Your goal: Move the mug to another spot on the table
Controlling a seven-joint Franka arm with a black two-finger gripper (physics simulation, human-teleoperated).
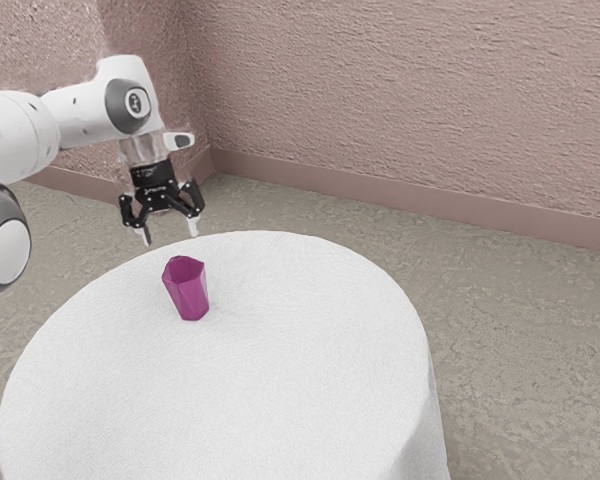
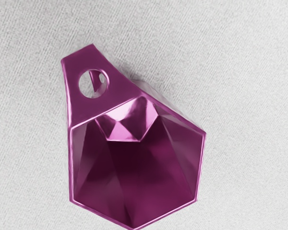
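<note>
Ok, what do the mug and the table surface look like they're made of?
Mug: looks like glazed ceramic or hard plastic, magenta and glossy; its flat facets carry bright highlights in the wrist view. Table: looks covered in white cloth or felt, matte; it shows a fine woven-looking grain and no shine. In a render, neither is certain.

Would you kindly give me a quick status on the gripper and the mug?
Gripper open, empty. Purple mug upright on white table, under the hand. Nothing in the way.
</note>
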